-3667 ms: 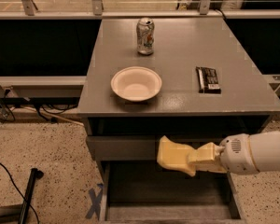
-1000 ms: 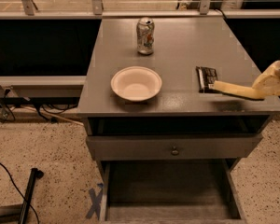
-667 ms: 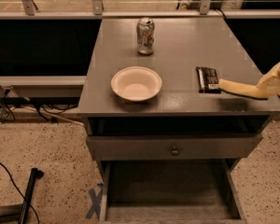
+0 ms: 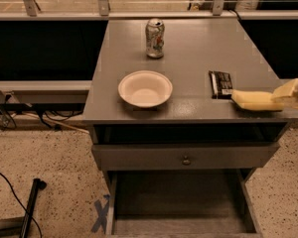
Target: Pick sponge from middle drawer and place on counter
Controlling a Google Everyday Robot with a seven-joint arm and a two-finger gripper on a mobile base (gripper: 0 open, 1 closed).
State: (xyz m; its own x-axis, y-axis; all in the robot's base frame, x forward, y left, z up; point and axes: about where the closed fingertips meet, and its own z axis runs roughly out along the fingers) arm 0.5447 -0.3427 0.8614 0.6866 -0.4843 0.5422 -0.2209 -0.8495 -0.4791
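Note:
The yellow sponge (image 4: 257,100) lies flat on the counter (image 4: 188,48) at its front right corner, just right of the black snack bar wrapper (image 4: 221,84). My gripper (image 4: 284,94) comes in from the right edge of the view, with its cream fingers (image 4: 288,89) still closed over the sponge's right end. The middle drawer (image 4: 179,202) is pulled open below, and its grey tray shows nothing inside.
A white bowl (image 4: 145,89) sits at the counter's front left and a soda can (image 4: 154,38) stands at the back middle. A closed drawer front with a round knob (image 4: 186,159) sits above the open tray. Cables and a black pole lie on the floor at left.
The sponge was taken up out of the drawer to the counter's right side. In the last second it has come down and a little left onto the counter top.

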